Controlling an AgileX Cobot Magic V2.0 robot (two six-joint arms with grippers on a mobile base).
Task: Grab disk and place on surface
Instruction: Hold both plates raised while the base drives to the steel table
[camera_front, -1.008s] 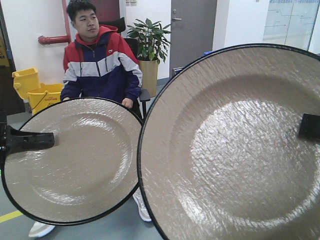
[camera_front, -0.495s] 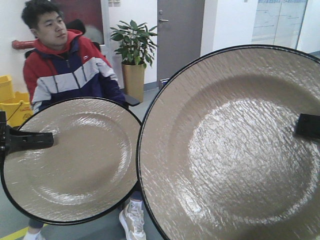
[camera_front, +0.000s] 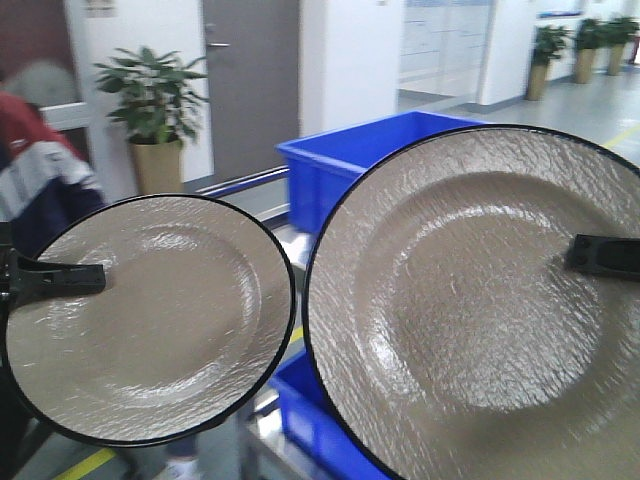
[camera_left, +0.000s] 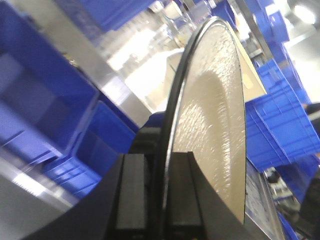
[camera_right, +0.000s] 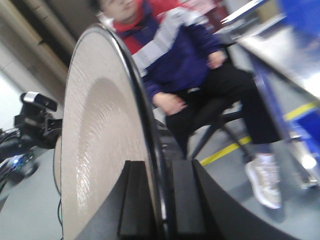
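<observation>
Two disks show as beige, textured plates with black rims, both held upright and facing the front camera. My left gripper (camera_front: 98, 277) is shut on the left rim of the smaller disk (camera_front: 150, 330). My right gripper (camera_front: 574, 254) is shut on the right side of the larger disk (camera_front: 470, 320). The left wrist view shows its disk (camera_left: 215, 115) edge-on, with the left gripper (camera_left: 157, 195) clamping the rim. In the right wrist view the right gripper (camera_right: 161, 200) pinches the other disk (camera_right: 100, 150) the same way. A metal tabletop is partly in view behind the disks.
Blue bins (camera_front: 350, 160) stand behind and below the disks, with more blue crates (camera_left: 280, 120) stacked on shelves. At the far left are a potted plant (camera_front: 155, 100) and a seated person in a red and blue jacket (camera_right: 185, 65). A yellow line (camera_right: 225, 150) marks the floor.
The front view has swung right: the person and plant slid to the left edge and blue bins came into view. Both disks stay clamped in the grippers.
</observation>
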